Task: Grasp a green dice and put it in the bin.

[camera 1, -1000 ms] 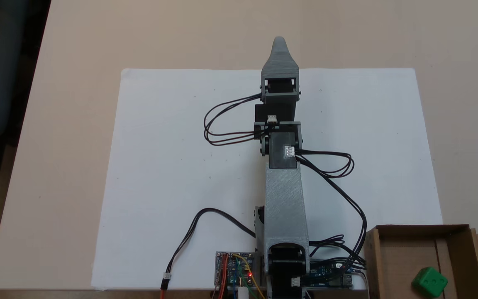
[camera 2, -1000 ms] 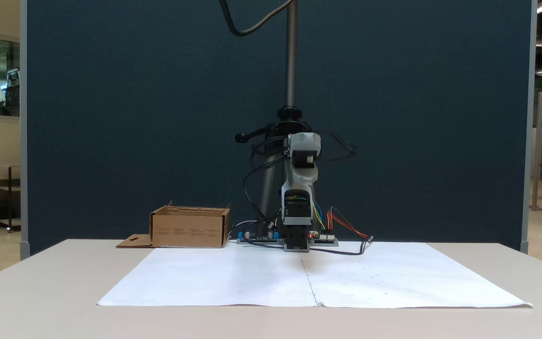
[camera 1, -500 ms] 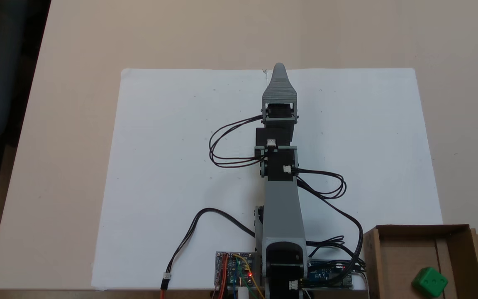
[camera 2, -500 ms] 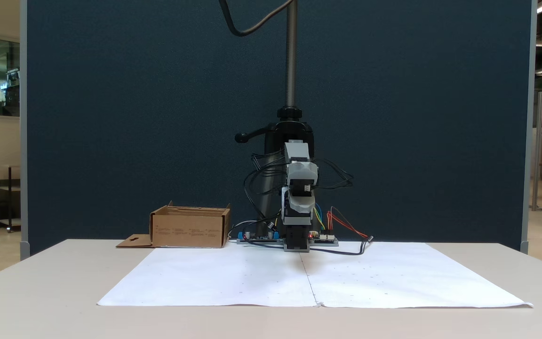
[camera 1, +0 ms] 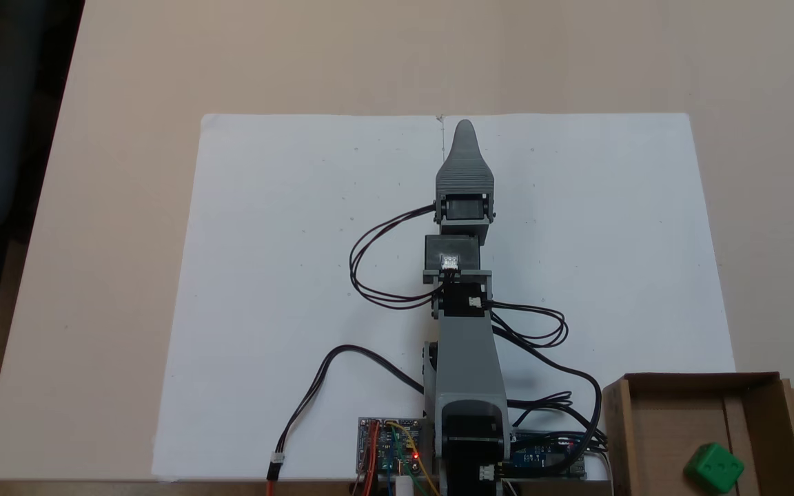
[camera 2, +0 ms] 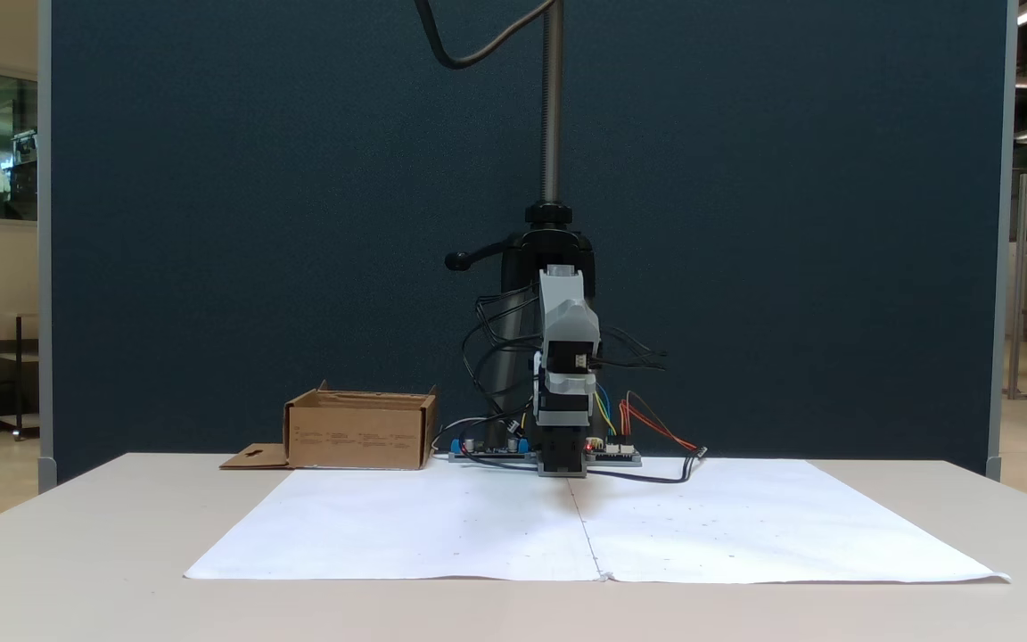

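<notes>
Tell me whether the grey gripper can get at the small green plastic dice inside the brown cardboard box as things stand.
Probably yes: the green dice lies uncovered in the open-topped cardboard box beside the arm's base, though the gripper points away.

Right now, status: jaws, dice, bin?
Gripper over the white paper, jaws stacked, state unreadable. Green dice lying inside the bin. Nothing obstructing.

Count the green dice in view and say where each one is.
1: the green dice lies inside the bin, near its right wall in a fixed view. The bin's walls may hide others.
</notes>
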Robot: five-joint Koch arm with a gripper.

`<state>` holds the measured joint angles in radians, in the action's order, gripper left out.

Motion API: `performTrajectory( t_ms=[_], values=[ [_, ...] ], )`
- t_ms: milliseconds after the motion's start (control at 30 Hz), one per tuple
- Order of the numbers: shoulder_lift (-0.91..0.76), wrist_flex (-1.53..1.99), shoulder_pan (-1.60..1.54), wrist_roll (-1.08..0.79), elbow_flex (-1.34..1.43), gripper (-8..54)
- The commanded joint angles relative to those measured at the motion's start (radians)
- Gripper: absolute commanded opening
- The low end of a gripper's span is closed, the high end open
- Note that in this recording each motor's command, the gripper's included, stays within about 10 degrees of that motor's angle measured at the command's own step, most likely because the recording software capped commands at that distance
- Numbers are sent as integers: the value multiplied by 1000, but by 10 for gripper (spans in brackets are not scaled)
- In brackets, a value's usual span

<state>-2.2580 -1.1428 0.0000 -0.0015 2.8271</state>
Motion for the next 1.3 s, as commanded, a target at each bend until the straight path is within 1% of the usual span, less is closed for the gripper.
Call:
performTrajectory(
  t_ms=[0, 333, 500, 600, 1267],
  values=[
    [-115, -168, -15, 43, 9, 417],
    [-115, -472, -12, 32, 187, 417],
    [-115, -615, -2, 26, 272, 427],
    [-115, -620, 6, 26, 305, 437],
    [-110, -604, 25, 25, 305, 446]
  ],
)
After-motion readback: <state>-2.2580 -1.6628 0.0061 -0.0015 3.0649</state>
